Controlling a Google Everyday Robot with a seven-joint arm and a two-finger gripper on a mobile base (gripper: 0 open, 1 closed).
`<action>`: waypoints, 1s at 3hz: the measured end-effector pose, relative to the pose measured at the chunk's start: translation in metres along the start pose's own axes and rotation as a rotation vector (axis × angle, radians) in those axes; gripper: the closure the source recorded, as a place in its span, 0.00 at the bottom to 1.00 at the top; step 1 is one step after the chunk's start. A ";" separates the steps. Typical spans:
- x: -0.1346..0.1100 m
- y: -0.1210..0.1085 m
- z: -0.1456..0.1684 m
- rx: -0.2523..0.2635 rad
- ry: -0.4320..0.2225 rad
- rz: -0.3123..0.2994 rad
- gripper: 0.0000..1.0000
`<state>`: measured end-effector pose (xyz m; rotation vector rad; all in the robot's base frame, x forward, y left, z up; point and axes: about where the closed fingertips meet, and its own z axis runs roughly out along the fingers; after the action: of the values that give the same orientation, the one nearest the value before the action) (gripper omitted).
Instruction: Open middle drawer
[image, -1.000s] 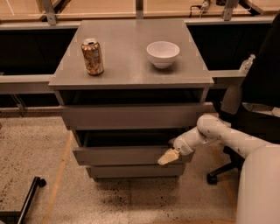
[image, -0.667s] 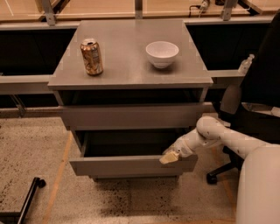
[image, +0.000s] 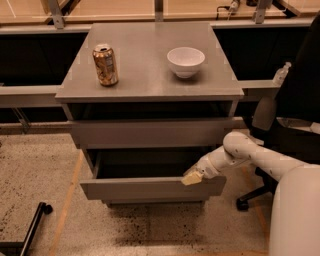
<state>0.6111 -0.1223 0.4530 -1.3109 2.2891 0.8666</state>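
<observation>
The middle drawer (image: 150, 189), second level under the table (image: 150, 75) top, juts well forward with its inside showing, so the opening looks mostly done. The claw (image: 192, 177) rests on its upper lip, below the table's right front corner. I cannot tell whether it is pinching.

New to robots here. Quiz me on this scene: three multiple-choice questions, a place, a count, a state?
1. Where is the claw? A. on the floor; B. raised overhead; C. at the front edge of the middle drawer.
2. Things on the cabinet top? A. one; B. two; C. four.
3. The middle drawer is: A. partly out; B. shut; C. on the floor.
1 C, it sits at that panel's edge. 2 B, a can and a white bowl. 3 A, its front stands forward of the upper drawer.
</observation>
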 end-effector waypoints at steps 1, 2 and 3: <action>0.003 0.003 0.004 -0.014 0.027 0.012 0.36; 0.002 0.003 0.004 -0.014 0.027 0.012 0.14; 0.001 0.004 0.002 -0.014 0.028 0.013 0.00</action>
<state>0.6073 -0.1203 0.4524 -1.3235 2.3189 0.8755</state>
